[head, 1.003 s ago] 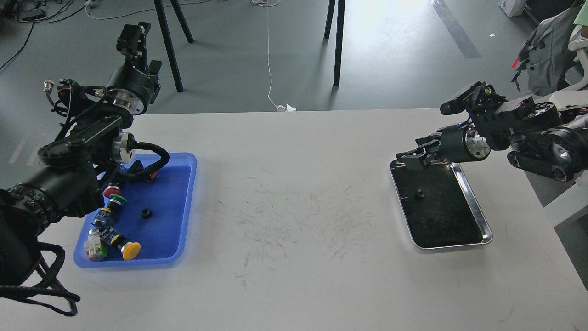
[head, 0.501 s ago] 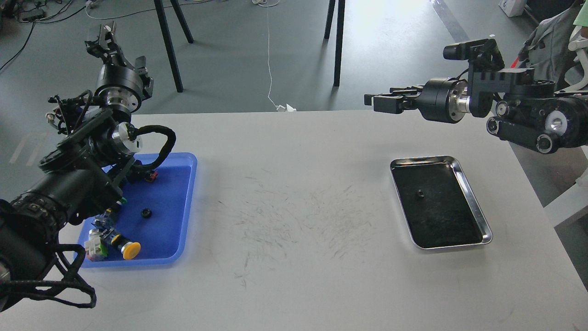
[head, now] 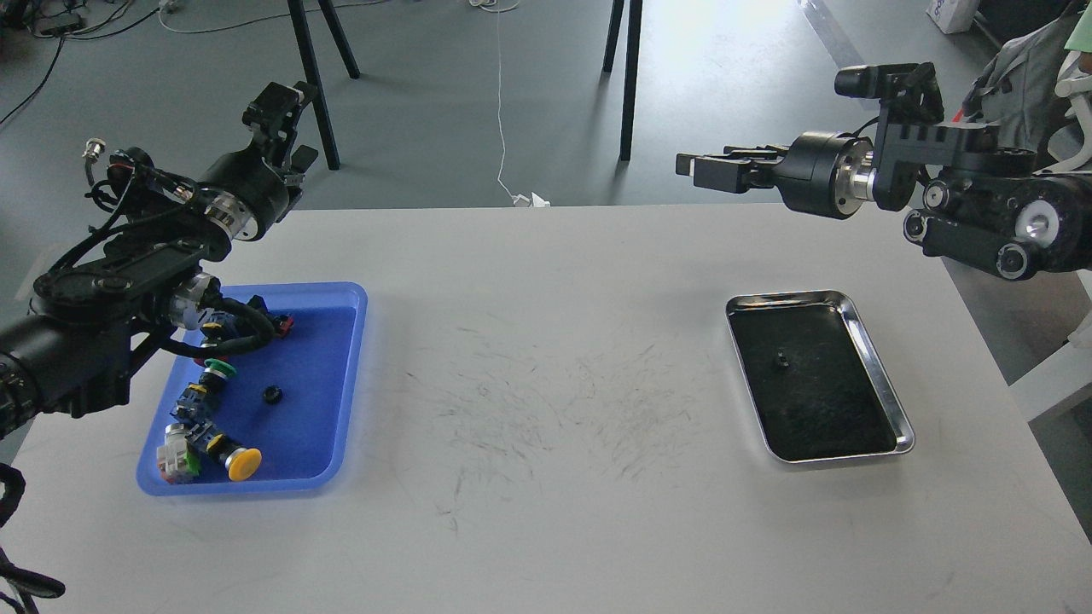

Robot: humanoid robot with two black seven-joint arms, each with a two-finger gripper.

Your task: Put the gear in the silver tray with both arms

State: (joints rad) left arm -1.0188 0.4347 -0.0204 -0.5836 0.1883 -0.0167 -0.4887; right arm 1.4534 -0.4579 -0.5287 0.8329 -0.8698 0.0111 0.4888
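White and scuffed with dark scratch marks at its middle, the tabletop (head: 546,512) carries one tray at each side. On its right side lies the silver tray (head: 883,388), long side running away from the viewer, and a small dark gear (head: 779,360) sits on its black floor, near the upper middle, apart from the rim. Judging by that, one gear is already delivered.

Above and beyond the tray, well clear of it, hangs the right hand (head: 693,169), pointing left over the far table edge; it holds nothing, and whether its fingers stand apart I cannot tell. That height looks like a clearance pose.

Far left, a blue tray (head: 351,375) holds another black gear (head: 272,395) beside coloured push buttons (head: 213,426), probably the supply. The left hand (head: 277,107) is raised beyond it, side-on and dark; its spread cannot be told.
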